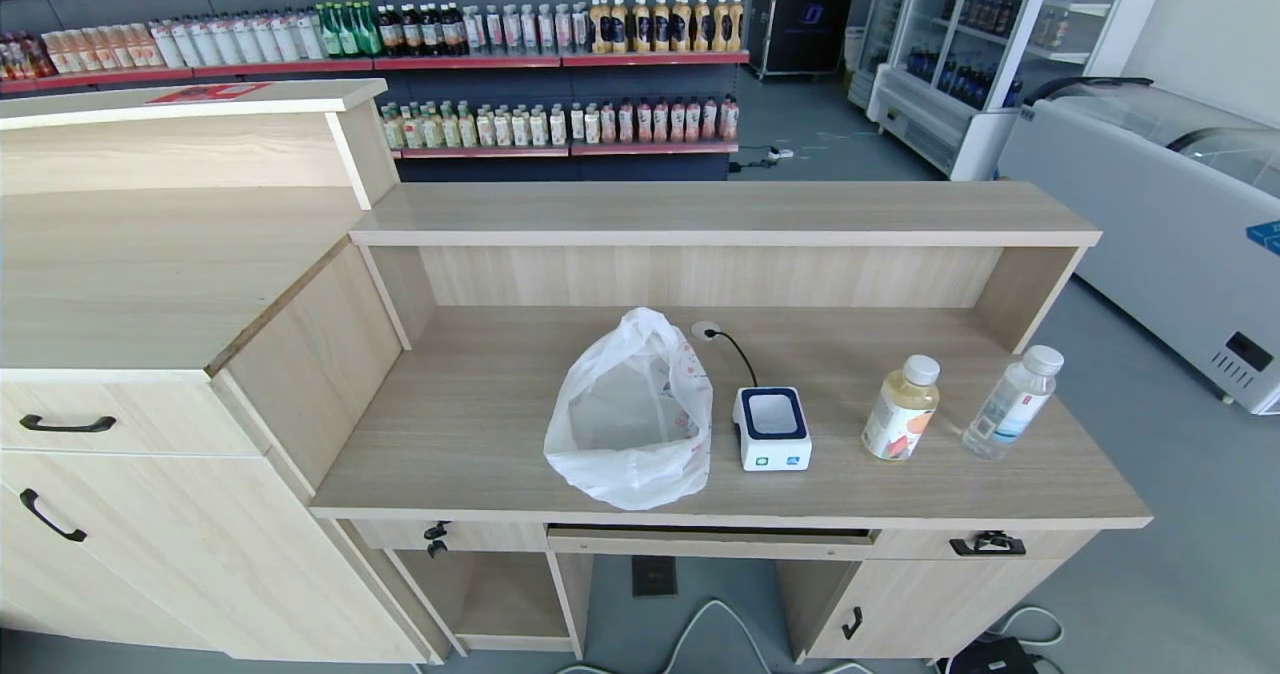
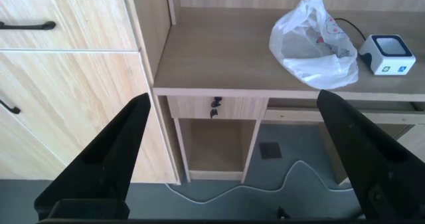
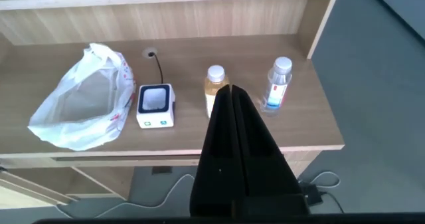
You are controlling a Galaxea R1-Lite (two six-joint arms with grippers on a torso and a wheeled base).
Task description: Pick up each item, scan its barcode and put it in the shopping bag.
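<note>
We're holding the right gripper, pressed together, nearest the upright juice bottle at the right end of the counter; left gripper is spread wide.

Bright, even light — shadows on the counter are soft and faint. Straight edges bow near the head view's rim; pale glare marks the freezer lid at 2 o'clock.

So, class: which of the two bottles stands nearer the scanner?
The yellow-drink bottle, standing between the scanner and the clear bottle.
</note>
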